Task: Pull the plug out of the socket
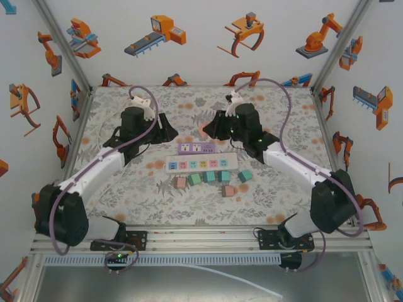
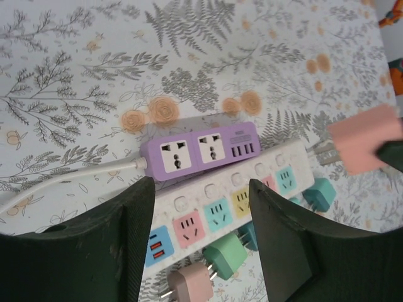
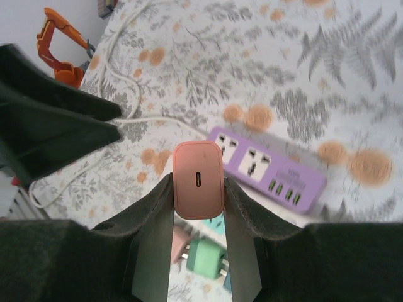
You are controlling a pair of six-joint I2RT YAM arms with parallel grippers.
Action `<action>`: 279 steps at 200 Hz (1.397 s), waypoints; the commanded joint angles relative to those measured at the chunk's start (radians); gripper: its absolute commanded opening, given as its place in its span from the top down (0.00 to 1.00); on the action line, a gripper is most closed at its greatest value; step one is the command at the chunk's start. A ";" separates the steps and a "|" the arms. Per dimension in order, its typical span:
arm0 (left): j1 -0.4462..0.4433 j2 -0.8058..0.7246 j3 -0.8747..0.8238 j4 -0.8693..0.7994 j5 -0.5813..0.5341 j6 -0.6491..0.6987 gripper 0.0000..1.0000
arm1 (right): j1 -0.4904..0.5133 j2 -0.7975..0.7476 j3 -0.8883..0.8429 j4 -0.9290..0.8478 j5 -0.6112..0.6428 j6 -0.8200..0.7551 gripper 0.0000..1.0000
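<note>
The pink plug (image 3: 198, 179) is held pinched between the narrowed fingers of the right gripper (image 3: 199, 196), at the centre of the right wrist view. At the right edge of the left wrist view its prongs are seen bare, above and apart from the white power strip (image 2: 217, 185), so the pull itself is judged done. The left gripper (image 2: 201, 185) is spread wide with nothing between its fingers, low in that frame over the strip's near end. The grip should be kept firm and the plug carried level, clear of the purple strip (image 2: 201, 148). It is best released on bare cloth beside the loose green plug (image 2: 225, 255) in the lower middle.
</note>
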 commanded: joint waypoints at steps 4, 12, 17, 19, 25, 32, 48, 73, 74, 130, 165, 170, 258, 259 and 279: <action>-0.039 -0.135 -0.064 -0.014 0.037 0.178 0.37 | 0.000 -0.085 -0.110 0.005 0.093 0.220 0.83; -0.055 -0.176 -0.083 -0.022 0.044 0.224 0.35 | 0.000 -0.110 -0.139 -0.018 0.112 0.246 0.84; -0.065 -0.199 -0.091 -0.032 0.046 0.251 0.34 | 0.000 -0.127 -0.156 -0.032 0.120 0.262 0.84; -0.068 -0.208 -0.094 -0.037 0.048 0.258 0.33 | 0.000 -0.134 -0.162 -0.038 0.123 0.269 0.84; -0.083 -0.232 -0.099 -0.055 0.053 0.292 0.32 | 0.002 -0.152 -0.184 -0.051 0.129 0.287 0.84; -0.098 -0.260 -0.106 -0.073 0.061 0.326 0.31 | 0.006 -0.174 -0.212 -0.059 0.132 0.313 0.83; -0.126 -0.317 -0.125 -0.111 0.100 0.402 0.27 | 0.028 -0.228 -0.279 -0.066 0.141 0.364 0.84; -0.145 -0.396 -0.177 -0.153 0.202 0.541 0.19 | 0.080 -0.314 -0.363 -0.111 0.184 0.433 0.84; -0.146 -0.399 -0.181 -0.154 0.205 0.546 0.18 | 0.083 -0.318 -0.366 -0.113 0.187 0.436 0.84; -0.198 -0.508 -0.216 -0.336 0.374 0.730 0.00 | 0.272 -0.430 -0.505 -0.139 0.313 0.595 0.84; -0.211 -0.524 -0.208 -0.438 0.441 0.810 0.03 | 0.334 -0.384 -0.538 -0.082 0.355 0.624 0.84; -0.213 -0.522 -0.203 -0.455 0.438 0.817 0.03 | 0.339 -0.370 -0.540 -0.066 0.352 0.623 0.84; -0.223 -0.475 -0.175 -0.518 0.400 0.831 0.03 | 0.385 -0.140 -0.532 0.096 0.331 0.622 0.79; -0.222 -0.474 -0.174 -0.518 0.398 0.831 0.03 | 0.385 -0.138 -0.533 0.096 0.331 0.622 0.79; -0.222 -0.473 -0.172 -0.518 0.383 0.829 0.03 | 0.399 -0.123 -0.532 0.072 0.353 0.629 0.71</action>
